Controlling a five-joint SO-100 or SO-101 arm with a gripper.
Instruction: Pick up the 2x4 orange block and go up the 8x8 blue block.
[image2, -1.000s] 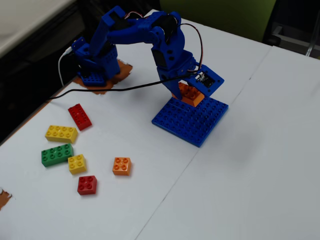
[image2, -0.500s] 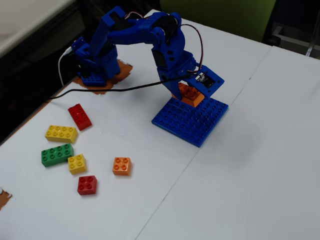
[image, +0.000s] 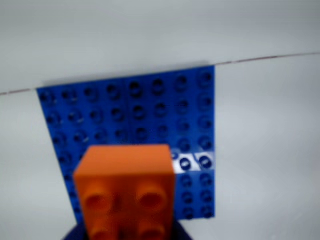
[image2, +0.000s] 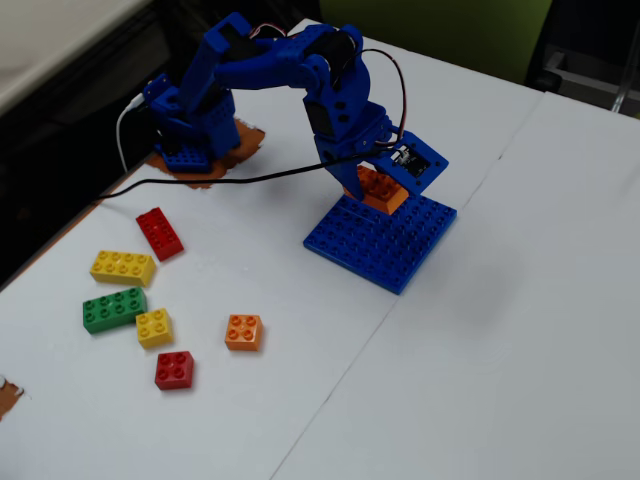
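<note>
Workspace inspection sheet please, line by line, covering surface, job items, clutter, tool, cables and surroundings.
Surface: white table with a seam across it.
Job's things: orange brick held in the tool over the blue baseplate; contact with the plate cannot be told.
Clutter: red long brick, yellow long brick, green brick, small yellow brick, small orange brick, small red brick, all left of the plate in the fixed view.
Tool: tool shut on the orange brick.
Cables: black cable runs across the table to the arm.
Surroundings: dark floor, green panel.
</note>
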